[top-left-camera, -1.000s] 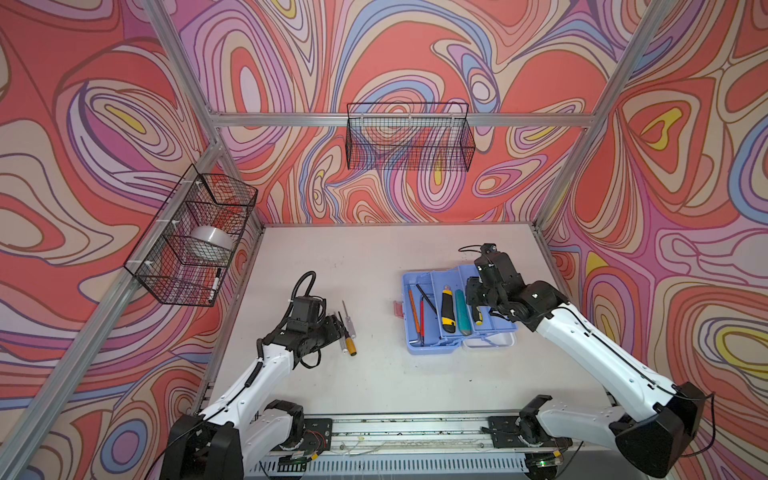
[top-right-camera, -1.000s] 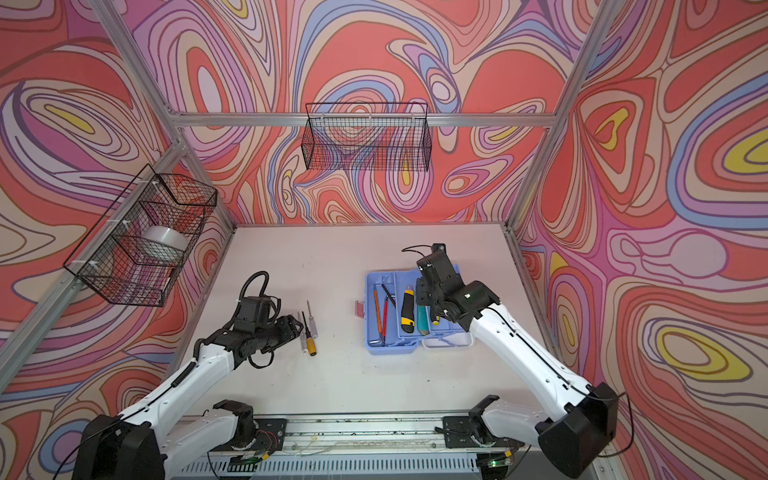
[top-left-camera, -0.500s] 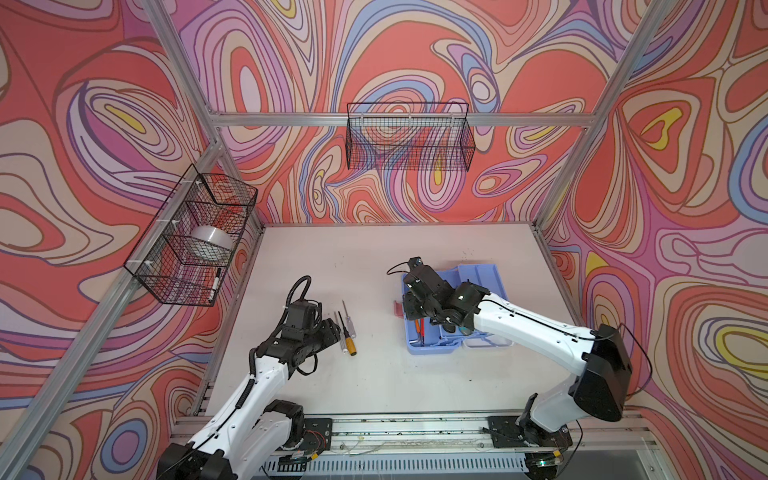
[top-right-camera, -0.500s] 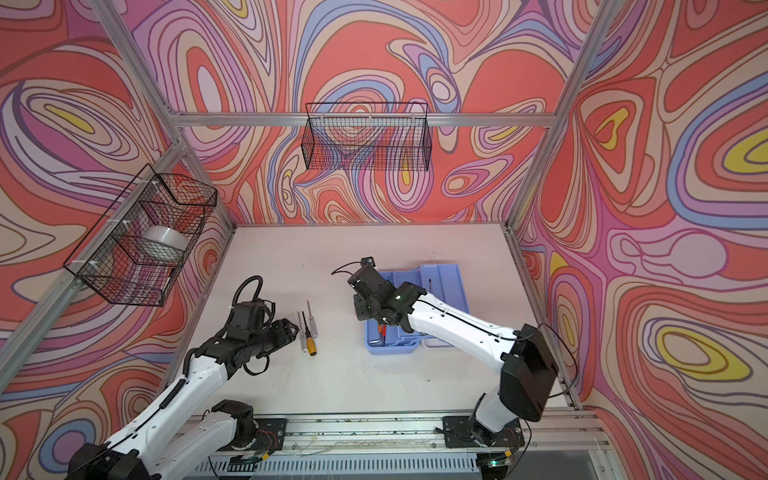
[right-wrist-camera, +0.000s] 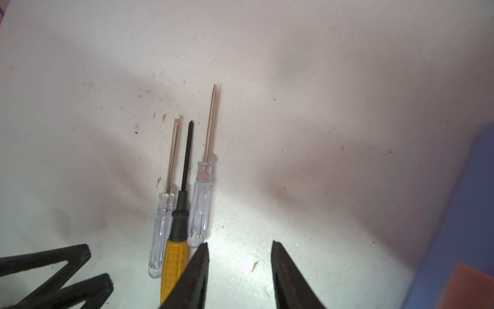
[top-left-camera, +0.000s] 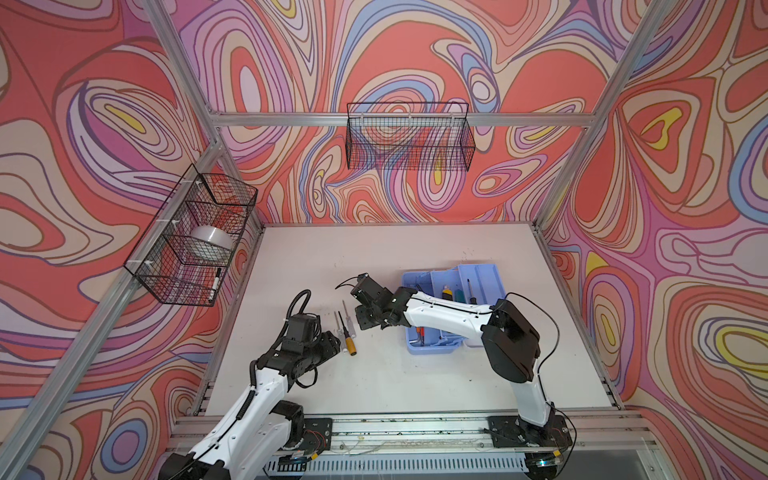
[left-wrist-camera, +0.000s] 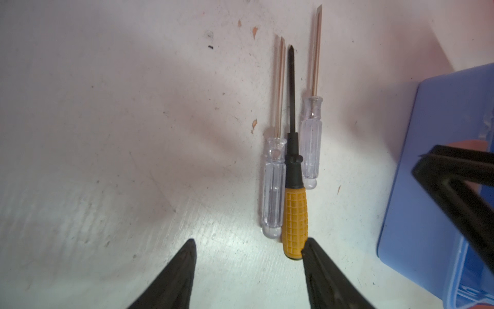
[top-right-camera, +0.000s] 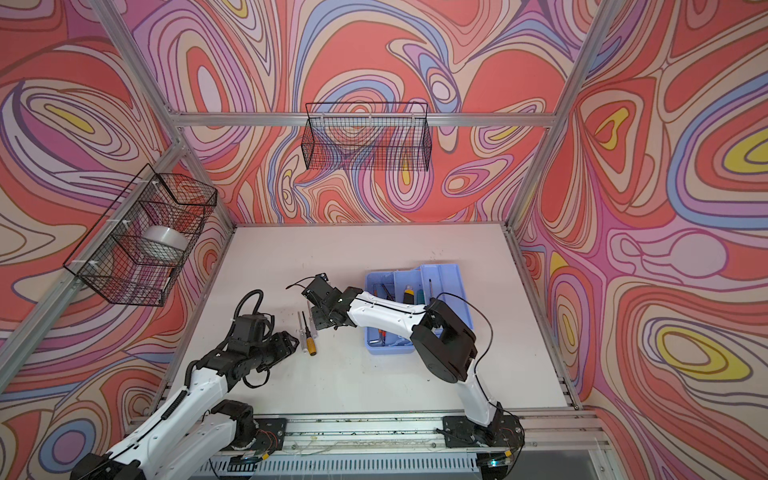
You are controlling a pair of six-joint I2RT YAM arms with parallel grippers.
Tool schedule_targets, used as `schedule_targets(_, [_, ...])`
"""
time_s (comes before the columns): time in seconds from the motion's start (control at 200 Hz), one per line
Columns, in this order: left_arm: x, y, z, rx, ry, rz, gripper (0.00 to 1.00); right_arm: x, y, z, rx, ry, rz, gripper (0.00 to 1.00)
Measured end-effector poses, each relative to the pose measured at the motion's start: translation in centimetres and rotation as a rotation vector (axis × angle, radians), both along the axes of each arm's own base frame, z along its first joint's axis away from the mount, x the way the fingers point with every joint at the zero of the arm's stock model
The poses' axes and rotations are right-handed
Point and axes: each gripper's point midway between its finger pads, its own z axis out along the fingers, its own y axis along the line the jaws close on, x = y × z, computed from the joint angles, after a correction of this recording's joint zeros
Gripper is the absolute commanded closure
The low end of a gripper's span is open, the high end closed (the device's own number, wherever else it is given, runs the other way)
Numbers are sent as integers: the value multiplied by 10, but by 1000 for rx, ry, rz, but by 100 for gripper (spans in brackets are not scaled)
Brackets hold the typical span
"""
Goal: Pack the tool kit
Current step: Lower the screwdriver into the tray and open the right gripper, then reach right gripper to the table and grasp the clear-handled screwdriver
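In the right wrist view, the butt of the yellow-handled screwdriver (right-wrist-camera: pixel 173 264) is hidden behind one of the jaws, and the blue tray (right-wrist-camera: pixel 475 214) beyond the other is blurred and cut off by the edge.

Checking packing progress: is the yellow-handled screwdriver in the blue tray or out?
Out. The yellow-handled screwdriver lies on the table between two clear-handled screwdrivers, apart from the blue tray.
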Motion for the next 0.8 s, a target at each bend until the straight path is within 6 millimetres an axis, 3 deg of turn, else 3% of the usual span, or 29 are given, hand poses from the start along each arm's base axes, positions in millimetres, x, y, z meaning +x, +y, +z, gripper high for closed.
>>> schedule_targets(0.331, [-1, -2, 2, -19, -22, -1, 35, -4, 34, -21, -3, 20, 45, 61])
schedule_targets(0.801, [-5, 2, 14, -37, -116, 20, 35, -1, 36, -45, -64, 31, 37, 63])
